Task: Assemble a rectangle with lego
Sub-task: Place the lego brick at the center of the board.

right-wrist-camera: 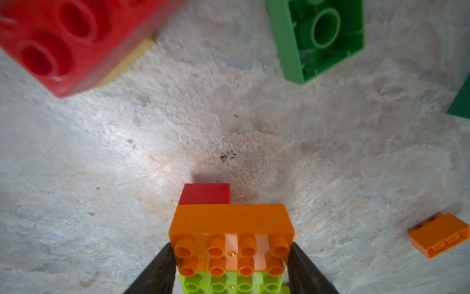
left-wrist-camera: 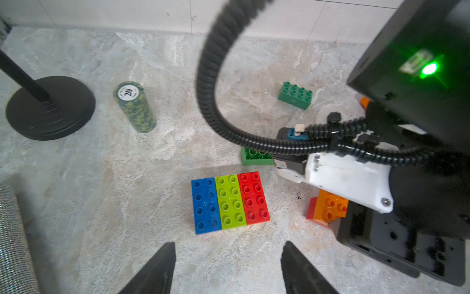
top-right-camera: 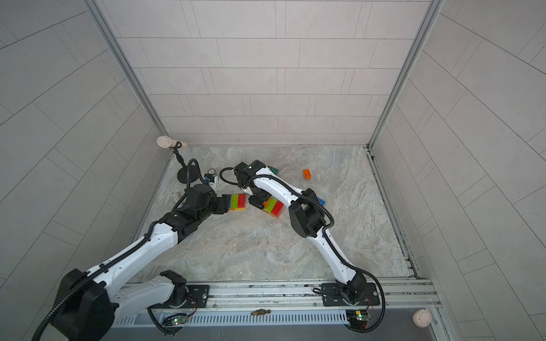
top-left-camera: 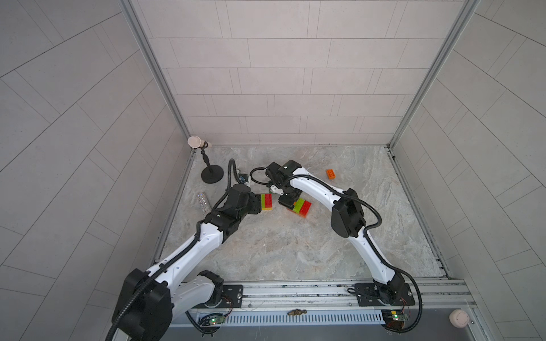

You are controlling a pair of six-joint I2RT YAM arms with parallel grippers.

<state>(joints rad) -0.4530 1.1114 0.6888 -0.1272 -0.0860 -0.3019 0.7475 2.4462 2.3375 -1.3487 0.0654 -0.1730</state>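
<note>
blue-lime-red slab (left-wrist-camera: pixel 230 202) sat just left of table (top-left-camera: pixel 295 251) centre; left gripper (left-wrist-camera: pixel 229 244) gaped empty by it. right gripper (right-wrist-camera: pixel 230 254) pinched orange-lime slab (right-wrist-camera: pixel 230 221) nearby, skewed. risk: crooked join, or shove sliding loose slab.

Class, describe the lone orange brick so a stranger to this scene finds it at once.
Start at the marble table and go to its back, near the tiled wall, right of the right arm. The orange brick lies there alone, touching nothing, unlike the orange-and-lime stack in the right gripper.
</note>
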